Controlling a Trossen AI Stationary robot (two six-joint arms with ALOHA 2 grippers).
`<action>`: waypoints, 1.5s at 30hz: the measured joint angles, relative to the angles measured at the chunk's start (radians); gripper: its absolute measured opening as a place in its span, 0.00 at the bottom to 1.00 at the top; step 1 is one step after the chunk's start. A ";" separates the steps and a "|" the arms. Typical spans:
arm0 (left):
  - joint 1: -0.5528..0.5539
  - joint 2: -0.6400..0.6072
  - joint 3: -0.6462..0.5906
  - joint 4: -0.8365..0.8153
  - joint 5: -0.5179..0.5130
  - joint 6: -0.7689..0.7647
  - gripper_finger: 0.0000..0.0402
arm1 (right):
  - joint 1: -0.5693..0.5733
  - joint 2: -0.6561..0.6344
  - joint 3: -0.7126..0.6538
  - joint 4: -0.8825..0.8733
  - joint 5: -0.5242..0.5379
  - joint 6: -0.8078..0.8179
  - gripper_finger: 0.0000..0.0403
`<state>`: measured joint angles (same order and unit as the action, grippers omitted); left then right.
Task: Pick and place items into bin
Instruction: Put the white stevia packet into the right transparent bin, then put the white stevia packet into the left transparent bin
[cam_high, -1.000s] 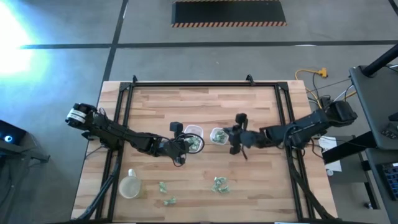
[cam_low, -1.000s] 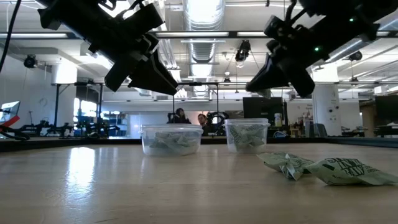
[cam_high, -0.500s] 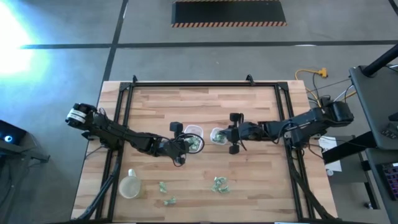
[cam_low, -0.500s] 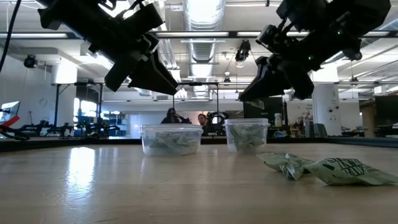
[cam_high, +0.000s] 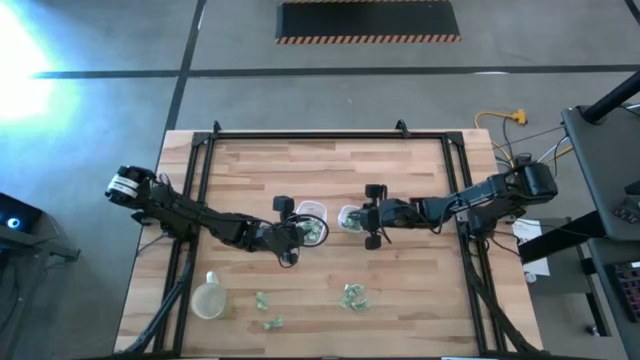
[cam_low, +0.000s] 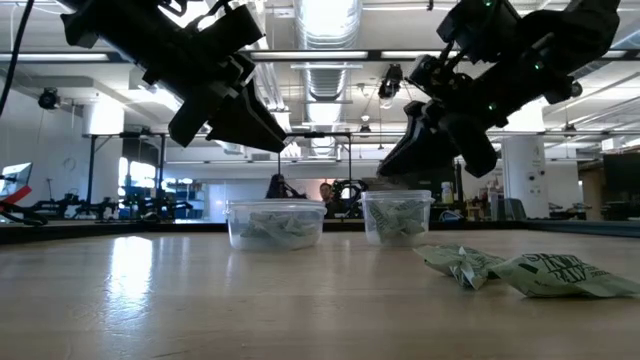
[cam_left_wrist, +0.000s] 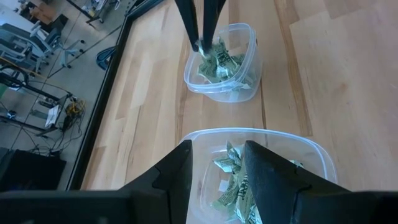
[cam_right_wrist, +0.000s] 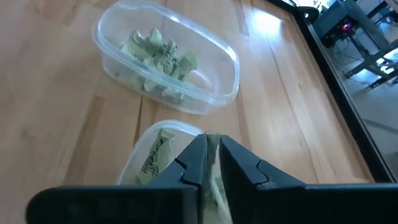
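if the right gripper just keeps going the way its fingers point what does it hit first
Probably the clear container right below its tips. The right gripper, shut on a green wrapped piece, points down into that container, onto the wrapped pieces already inside. The height above them is unclear.

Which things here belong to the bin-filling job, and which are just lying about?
Job:
left bin
right bin
loose packets
left tool, open over its bin
right tool, shut on a packet

Lying about:
cup
cables

We list a grey concrete floor (cam_high: 120, 40), a hazard-striped dark floor mat (cam_high: 368, 20), and long ceiling strip lights (cam_low: 325, 20).
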<state>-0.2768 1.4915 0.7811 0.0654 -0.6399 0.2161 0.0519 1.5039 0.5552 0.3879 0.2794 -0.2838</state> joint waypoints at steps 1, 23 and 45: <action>0.000 0.000 0.000 0.000 0.000 0.000 0.32 | -0.003 0.003 0.000 -0.002 0.000 -0.001 0.10; -0.016 -0.002 0.004 -0.137 0.001 -0.069 0.32 | 0.017 -0.268 0.000 -0.310 0.003 0.109 0.23; -0.110 -0.004 0.045 -0.201 0.447 -0.224 0.32 | 0.169 -0.390 -0.004 -0.617 -0.162 0.409 0.18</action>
<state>-0.3869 1.4876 0.8260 -0.1356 -0.1930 -0.0075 0.2212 1.1141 0.5514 -0.2291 0.1174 0.1253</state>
